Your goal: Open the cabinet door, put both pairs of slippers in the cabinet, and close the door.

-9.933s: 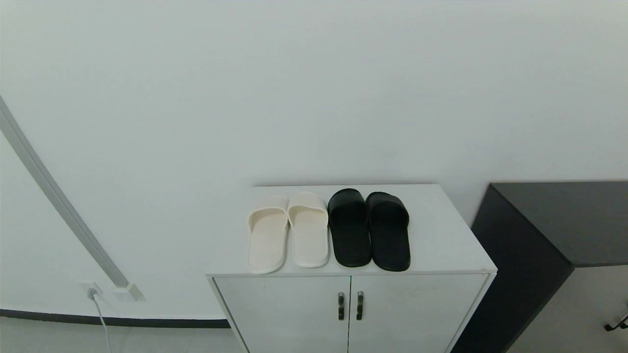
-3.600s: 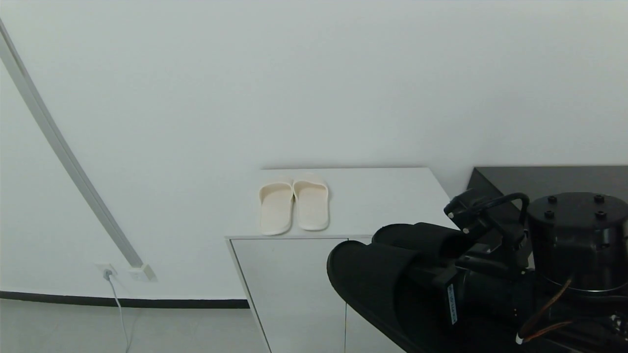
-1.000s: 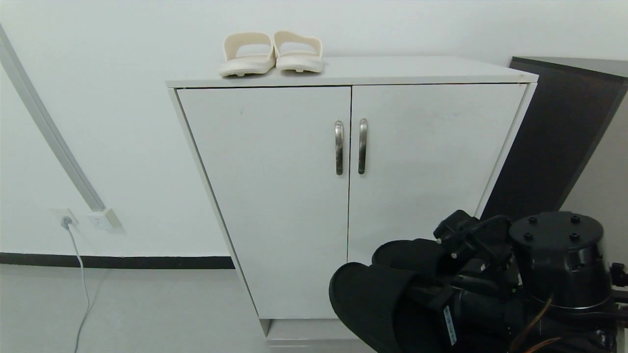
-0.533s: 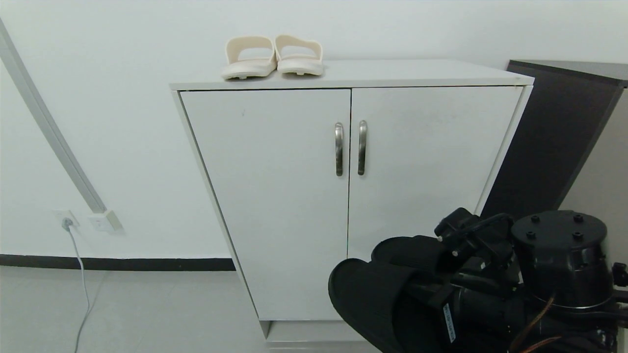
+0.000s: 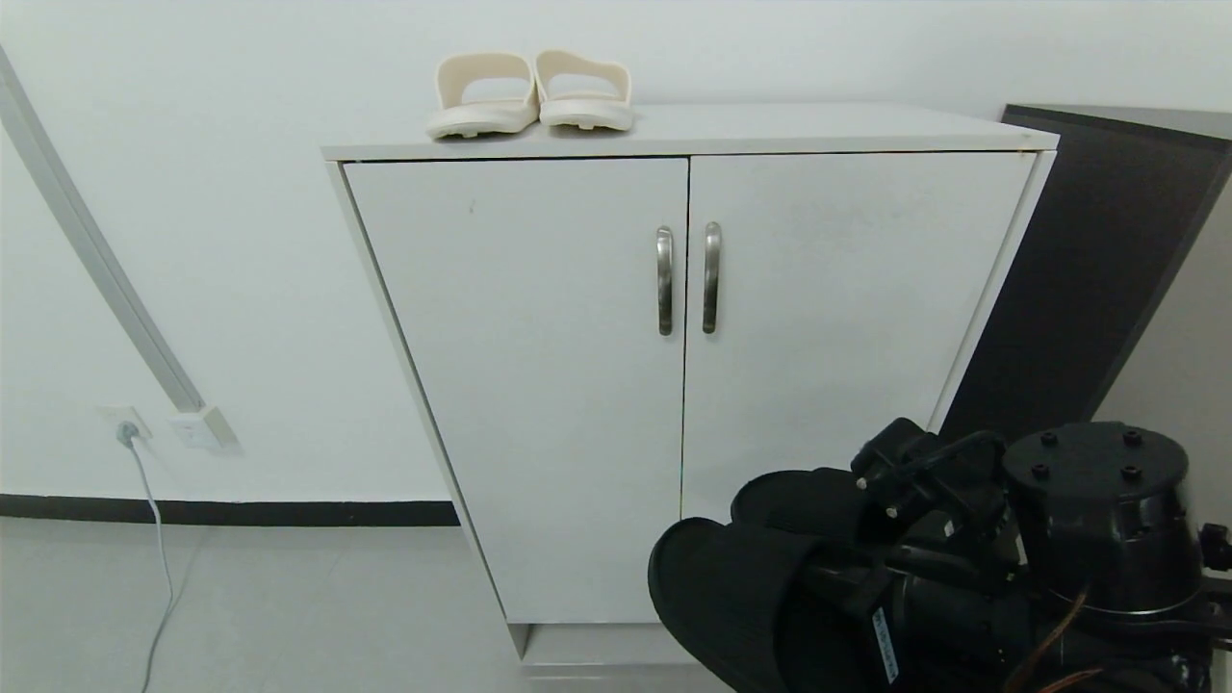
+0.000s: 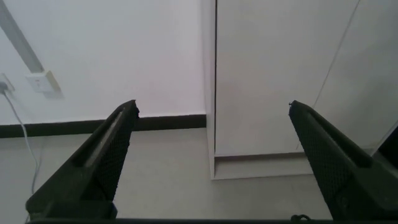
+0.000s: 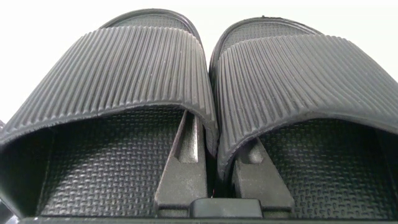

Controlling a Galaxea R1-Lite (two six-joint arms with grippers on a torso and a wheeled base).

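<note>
Right end effector: fingers slid under both straps, squeezing the two inner side walls together, so one pinch carries the whole pair.
Black slippers: on that end effector, toes away from the wrist.
Left end effector: fingers spread wide with nothing between them (probably kept free for a handle).
Doors: ahead of both end effectors, both shut, so nothing can go in yet.
Handles: above the loaded end effector, side by side at the middle seam.
Cream slippers: far above and to its left, on top of the cabinet, waiting.
Count: two end effectors, two black slippers, two cream slippers, two doors, two handles.
</note>
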